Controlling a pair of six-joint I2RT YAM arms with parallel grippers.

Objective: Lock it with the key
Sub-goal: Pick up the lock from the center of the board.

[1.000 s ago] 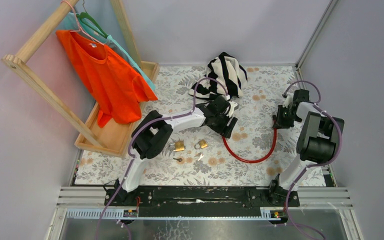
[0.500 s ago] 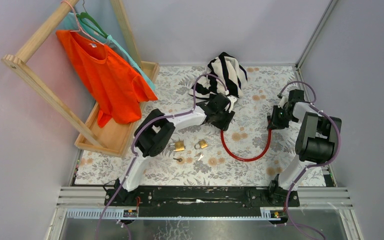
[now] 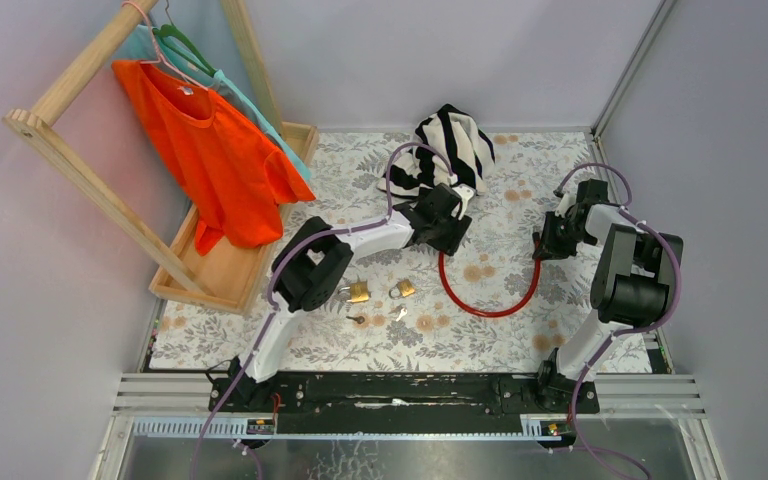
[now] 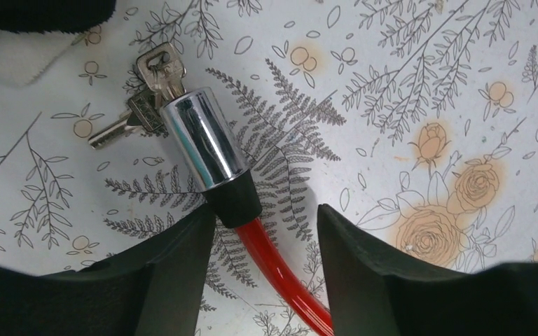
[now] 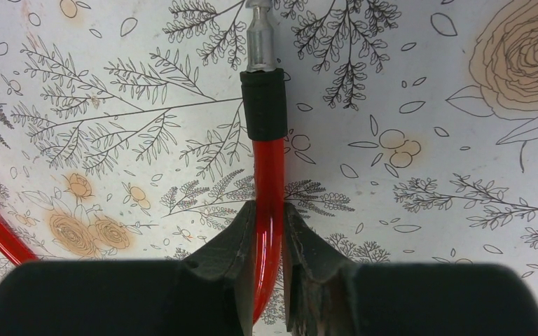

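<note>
A red cable lock (image 3: 490, 308) lies in a loop on the floral table. In the left wrist view its chrome lock barrel (image 4: 203, 143) has a bunch of keys (image 4: 155, 70) at its far end. My left gripper (image 4: 266, 231) is open, with its jaws on either side of the red cable (image 4: 280, 273) just behind the barrel's black collar. It also shows in the top view (image 3: 447, 232). My right gripper (image 5: 269, 217) is shut on the cable's other end (image 5: 268, 175), behind its black sleeve (image 5: 264, 105) and bare metal pin (image 5: 260, 35). It shows in the top view at the right (image 3: 548, 240).
Two brass padlocks (image 3: 358, 292) (image 3: 403, 289) and loose small keys (image 3: 360, 321) lie near the left arm. A striped cloth (image 3: 450, 145) lies at the back. A wooden rack with an orange shirt (image 3: 210, 150) stands at the left over a wooden tray (image 3: 225, 270).
My left gripper has moved toward the far side, near the striped cloth. My right gripper has moved a little left with its cable end. The red loop has narrowed and shifted back.
</note>
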